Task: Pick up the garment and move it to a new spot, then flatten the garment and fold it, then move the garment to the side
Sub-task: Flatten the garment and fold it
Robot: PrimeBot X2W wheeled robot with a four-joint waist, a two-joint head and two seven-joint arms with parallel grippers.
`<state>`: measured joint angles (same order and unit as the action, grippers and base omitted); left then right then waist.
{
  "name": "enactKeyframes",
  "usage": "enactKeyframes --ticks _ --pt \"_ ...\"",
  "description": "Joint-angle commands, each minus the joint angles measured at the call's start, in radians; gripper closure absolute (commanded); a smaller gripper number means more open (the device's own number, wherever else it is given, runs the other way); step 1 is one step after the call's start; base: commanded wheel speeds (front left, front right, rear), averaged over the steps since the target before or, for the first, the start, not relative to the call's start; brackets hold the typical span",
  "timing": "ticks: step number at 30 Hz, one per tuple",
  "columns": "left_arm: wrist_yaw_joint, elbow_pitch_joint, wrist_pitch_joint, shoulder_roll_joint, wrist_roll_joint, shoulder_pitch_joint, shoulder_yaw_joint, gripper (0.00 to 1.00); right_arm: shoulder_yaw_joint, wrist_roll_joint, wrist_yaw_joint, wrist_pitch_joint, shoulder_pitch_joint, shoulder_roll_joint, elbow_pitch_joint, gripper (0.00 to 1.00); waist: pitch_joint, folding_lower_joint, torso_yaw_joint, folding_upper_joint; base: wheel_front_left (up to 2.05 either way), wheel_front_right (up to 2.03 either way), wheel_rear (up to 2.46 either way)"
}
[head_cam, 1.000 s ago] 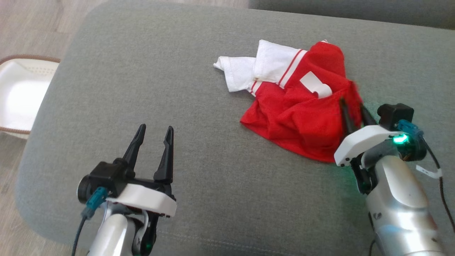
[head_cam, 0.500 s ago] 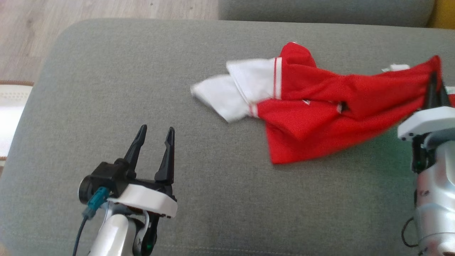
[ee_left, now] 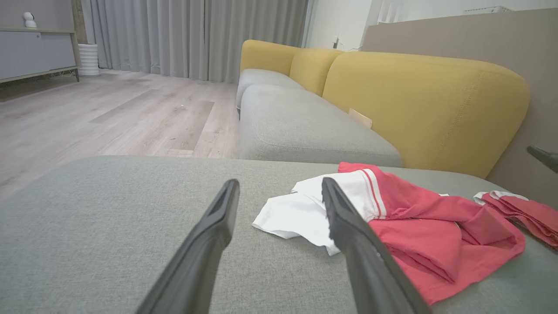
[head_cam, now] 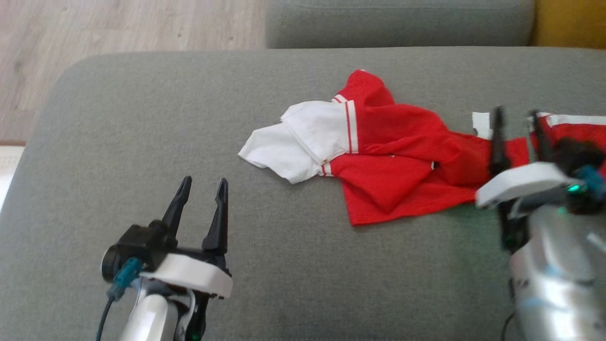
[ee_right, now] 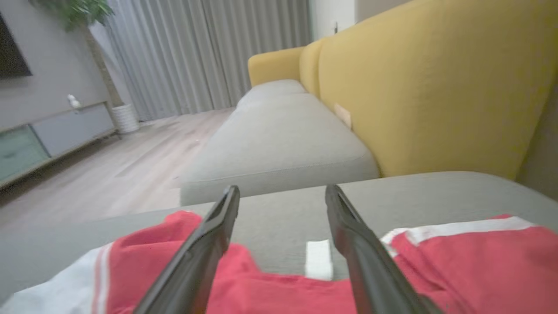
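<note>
Hovering my right gripper (head_cam: 515,113) over the garment (head_cam: 393,156), fingers spread wide and gripping nothing.

Directly under my two right fingers lies a red fold of it, and in the gap between them a small white patch (ee_right: 318,259) rests on the grey cushion (head_cam: 142,118); whether the tips touch the cloth I cannot tell. Just outside one finger lies more red with a white stripe; past the other the shirt runs off in crumpled red folds to its white sleeves (the end farthest from this tool). My left gripper (head_cam: 204,181) stands well apart from the cloth, likewise spread and empty, the white sleeves ahead of its tips and slightly to their right. Beyond both tools come a second grey seat (ee_right: 279,131), the yellow backrest (ee_right: 436,87) and the wood floor (ee_right: 144,165).
</note>
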<state>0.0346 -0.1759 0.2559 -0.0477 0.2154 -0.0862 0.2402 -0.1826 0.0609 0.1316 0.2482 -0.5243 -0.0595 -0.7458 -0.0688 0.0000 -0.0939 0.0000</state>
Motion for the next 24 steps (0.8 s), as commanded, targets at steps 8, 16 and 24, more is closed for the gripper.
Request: enactKeyframes --ticks 8,16,24 --pt "-0.01 0.051 0.006 -0.003 0.018 0.007 -0.042 0.0 0.338 0.207 -0.001 0.013 0.3 0.009 0.369 0.0 0.035 0.0 0.066 0.0 0.0 0.0 0.0" --pt "-0.006 0.049 0.006 -0.003 0.02 0.008 -0.03 0.0 0.392 0.21 -0.001 0.013 0.399 0.009 0.432 0.0 0.036 0.0 0.075 0.0 0.0 0.0 0.0" --pt "-0.003 0.044 0.006 -0.003 0.02 -0.005 -0.024 0.0 0.412 0.153 -0.001 -0.013 0.37 0.009 0.413 0.0 0.014 0.0 0.036 0.0 0.0 0.0 0.0"
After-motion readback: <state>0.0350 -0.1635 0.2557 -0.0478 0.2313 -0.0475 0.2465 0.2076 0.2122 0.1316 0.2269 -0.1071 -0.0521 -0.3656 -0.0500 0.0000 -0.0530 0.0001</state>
